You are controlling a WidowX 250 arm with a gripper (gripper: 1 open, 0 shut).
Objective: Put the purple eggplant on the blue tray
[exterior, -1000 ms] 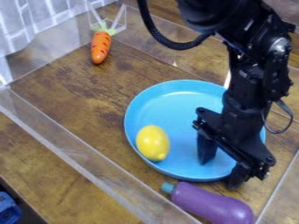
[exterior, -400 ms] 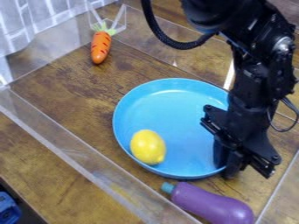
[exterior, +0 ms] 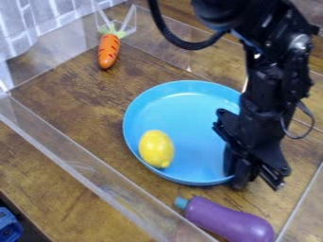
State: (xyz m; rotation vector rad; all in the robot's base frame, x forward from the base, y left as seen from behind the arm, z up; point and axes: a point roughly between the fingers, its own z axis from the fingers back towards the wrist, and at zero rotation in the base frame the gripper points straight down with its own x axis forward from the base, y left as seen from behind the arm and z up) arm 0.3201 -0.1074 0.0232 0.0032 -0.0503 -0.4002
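Right now the purple eggplant (exterior: 229,221) lies on the wooden desk (exterior: 76,113), at the near right, just outside the near rim of the blue tray (exterior: 190,104); it is not on the tray yet. It lies almost sideways, with its teal stem end pointing left and its fat purple end pointing right, tipped a little toward the near side; so its long way runs left to right.

Up above it, the black arm points down; its fingers (exterior: 252,176) hang over the near right edge of the tray, and they look squeezed shut on its rim. From the fingers, the eggplant is toward the near side and a bit lower; it is close, but they do not touch.

So I think the fingers need to open up, come nearer to us, and go down over the middle of the eggplant, pinching across its thin way, not along its long way.

On the tray sits a yellow lemon (exterior: 155,149), at the left; an orange carrot (exterior: 109,47) lies far off at the back left.
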